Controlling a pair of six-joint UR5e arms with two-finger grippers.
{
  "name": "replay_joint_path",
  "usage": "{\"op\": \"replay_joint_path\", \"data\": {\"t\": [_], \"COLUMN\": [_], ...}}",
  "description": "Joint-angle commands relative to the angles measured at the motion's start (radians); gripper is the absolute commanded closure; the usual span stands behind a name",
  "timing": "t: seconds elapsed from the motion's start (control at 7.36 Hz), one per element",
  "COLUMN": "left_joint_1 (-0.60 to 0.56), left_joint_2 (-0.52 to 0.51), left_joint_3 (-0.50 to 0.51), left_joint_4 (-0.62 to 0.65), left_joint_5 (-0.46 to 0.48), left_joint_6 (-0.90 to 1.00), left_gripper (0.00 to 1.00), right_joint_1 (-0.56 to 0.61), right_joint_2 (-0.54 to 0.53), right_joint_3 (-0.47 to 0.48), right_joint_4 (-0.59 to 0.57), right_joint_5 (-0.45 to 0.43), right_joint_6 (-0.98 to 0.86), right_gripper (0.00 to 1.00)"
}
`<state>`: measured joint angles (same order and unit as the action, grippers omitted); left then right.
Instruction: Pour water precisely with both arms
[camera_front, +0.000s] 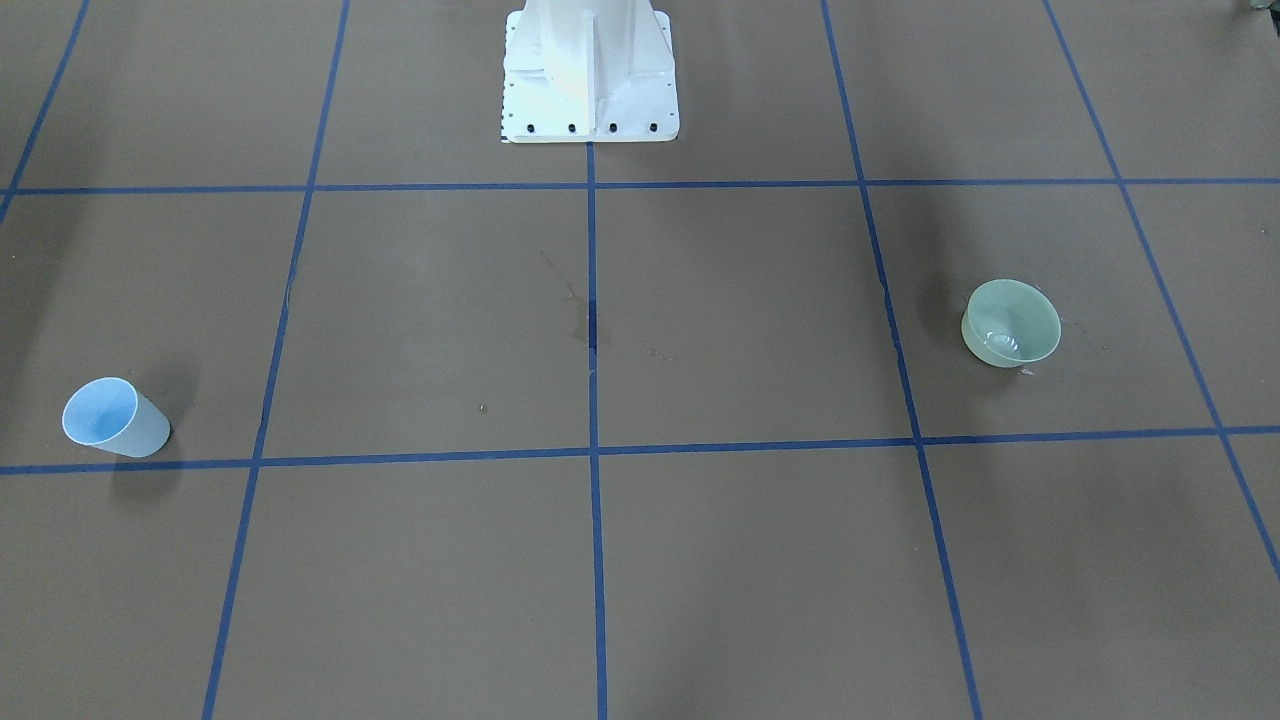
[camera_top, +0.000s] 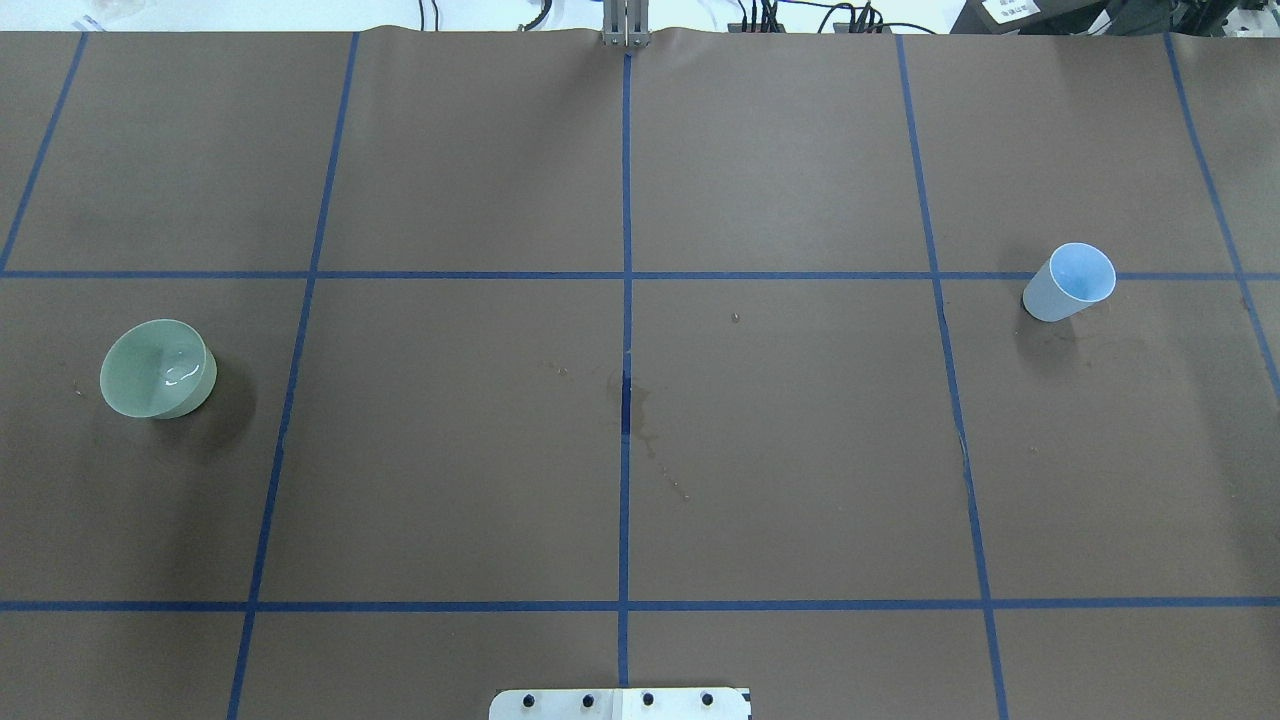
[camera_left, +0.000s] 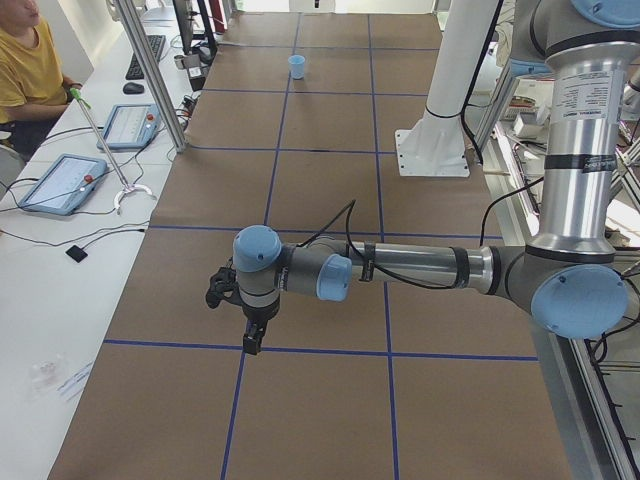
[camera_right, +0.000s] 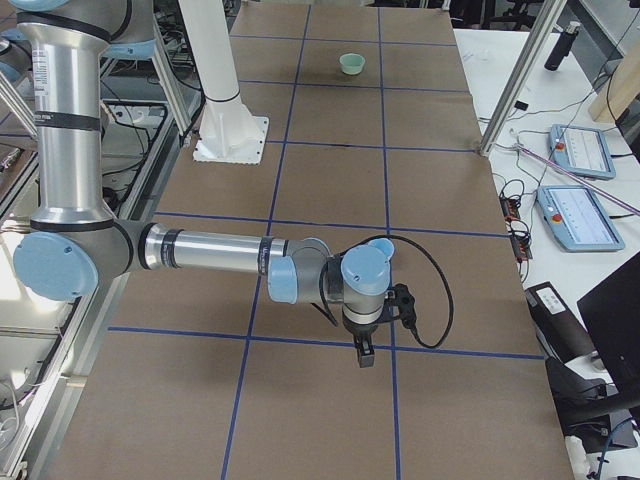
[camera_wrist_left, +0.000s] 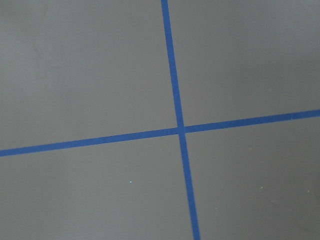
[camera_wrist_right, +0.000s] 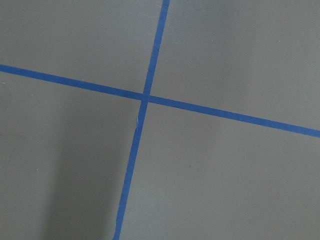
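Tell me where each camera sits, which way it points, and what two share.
Front-facing: across the table, facing the white pedestal; no arm shows.
Overhead: behind the robot, looking down; only the pedestal's foot.
Exterior left: table's end, along it; left arm near.
Exterior right: opposite end; right arm near.
Left wrist: down at a tape cross; nothing of the robot shows.
Right wrist: likewise, another cross.
Front and overhead share the green bowl and blue cup.

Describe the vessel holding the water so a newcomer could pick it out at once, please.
From the white pedestal on the brown table, look toward the robot's left end. There a pale green bowl stands alone inside a blue-taped square, water glinting in it. The other vessel, a light blue cup at the opposite end, is taller and narrower.
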<state>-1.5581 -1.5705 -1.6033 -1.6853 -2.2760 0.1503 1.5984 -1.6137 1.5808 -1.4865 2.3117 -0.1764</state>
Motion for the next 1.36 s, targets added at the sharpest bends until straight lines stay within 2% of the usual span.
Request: {"op": "replay_joint_path", "data": {"t": [0.0,0.14,1.22], "left_joint_1": [-0.049,-0.049,-0.046], "left_joint_2": [0.036,0.090,0.110], "left_joint_3": [0.002,0.005,0.008], "left_joint_4": [0.029,0.016,0.015], "left_joint_5": [-0.010,-0.013,-0.010], "left_joint_6": [0.119,0.115,0.107], "left_gripper": [0.00,0.00,0.00], "right_joint_1": [0.000,-0.002,-0.060], "right_joint_2": [0.000,0.000,0.002], "right_joint_3": [0.001,0.002,0.019], "right_joint_4": [0.000,-0.001,0.002], "right_joint_5": [0.002,0.002,0.006], "right_joint_6": [0.002,0.003,0.056], "right_gripper": [0.00,0.00,0.00]}}
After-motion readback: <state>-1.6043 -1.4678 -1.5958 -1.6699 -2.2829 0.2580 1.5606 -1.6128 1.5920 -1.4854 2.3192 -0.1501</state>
